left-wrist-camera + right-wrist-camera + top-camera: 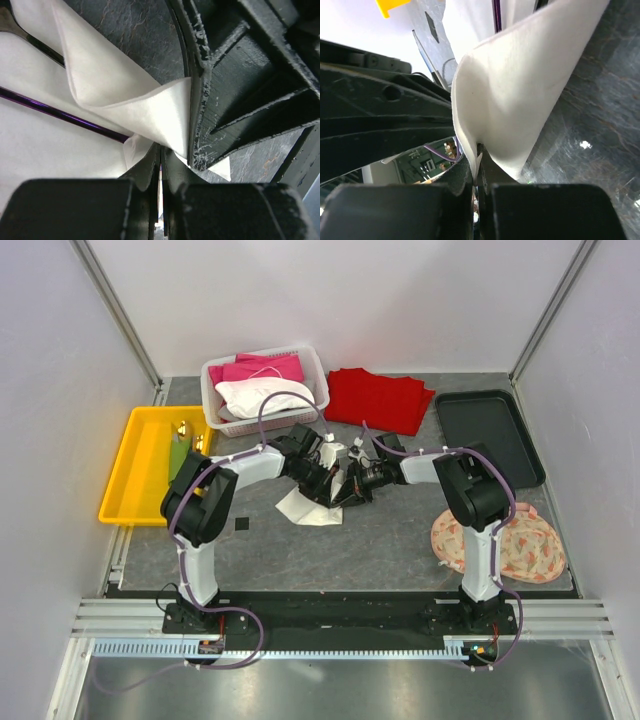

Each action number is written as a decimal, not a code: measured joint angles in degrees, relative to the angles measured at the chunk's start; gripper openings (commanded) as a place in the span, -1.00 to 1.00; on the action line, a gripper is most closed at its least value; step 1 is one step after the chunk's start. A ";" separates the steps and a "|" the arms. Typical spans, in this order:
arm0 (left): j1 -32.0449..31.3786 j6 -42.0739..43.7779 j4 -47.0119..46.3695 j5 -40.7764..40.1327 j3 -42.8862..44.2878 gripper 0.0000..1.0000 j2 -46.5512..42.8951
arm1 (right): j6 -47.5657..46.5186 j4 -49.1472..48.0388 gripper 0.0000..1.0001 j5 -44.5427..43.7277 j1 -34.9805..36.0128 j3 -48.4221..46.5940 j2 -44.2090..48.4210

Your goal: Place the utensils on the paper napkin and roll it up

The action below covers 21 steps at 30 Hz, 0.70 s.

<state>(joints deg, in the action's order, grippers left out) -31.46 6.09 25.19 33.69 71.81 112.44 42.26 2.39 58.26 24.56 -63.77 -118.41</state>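
Left wrist view — left gripper [160, 162] clamped on a folded edge of the paper napkin [145, 107], purple utensil [55, 112] lying on the sheet; right gripper [477, 157] pinched shut on another fold — napkin at the middle of the table [400, 540]

The paper napkin [150, 107] is thin, matt off-white paper, softly fibrous. On it the purple utensil [60, 114] is glossy, mirror-smooth metal. Under the napkin the table [135, 30] looks like dark veined stone with a faint sheen. At the napkin's edge, the fingers [142, 175] of the left gripper [160, 167] are matt black plastic
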 measured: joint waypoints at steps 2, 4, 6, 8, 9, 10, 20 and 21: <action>0.02 0.00 0.00 -0.04 -0.04 -0.88 -0.33 | 0.02 -0.17 -0.95 -0.15 0.00 0.00 -0.22; 0.17 0.02 0.04 -0.04 -0.37 -0.87 -1.09 | 0.00 -0.20 -0.95 -0.28 0.00 0.00 -0.44; 0.26 0.00 0.17 -0.04 -0.85 -0.86 -2.19 | -0.04 -0.15 -0.96 -0.52 0.00 0.00 -0.57; 0.33 0.02 0.46 -0.04 -1.42 -0.85 -3.76 | -0.15 0.09 -0.96 -1.03 0.02 0.00 -0.61; 0.37 0.02 0.48 -0.04 -1.75 -0.85 -4.55 | -0.28 0.22 -0.96 -1.36 0.02 0.00 -0.63; 0.37 0.02 0.57 -0.02 -2.03 -0.85 -5.35 | -0.37 0.28 -0.96 -1.49 0.04 0.00 -0.63; 2.43 0.04 2.47 -0.28 -5.35 -0.88 -7.80 | -0.70 1.07 -0.95 -1.73 0.04 0.00 -0.66; 2.54 0.04 2.51 -0.31 -5.35 -0.89 -7.61 | -0.70 1.07 -0.95 -1.73 0.04 0.00 -0.66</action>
<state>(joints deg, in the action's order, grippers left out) -28.93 6.13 27.70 33.39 66.46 104.84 41.56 3.46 56.53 24.60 -63.77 -119.07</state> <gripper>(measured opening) 0.068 0.045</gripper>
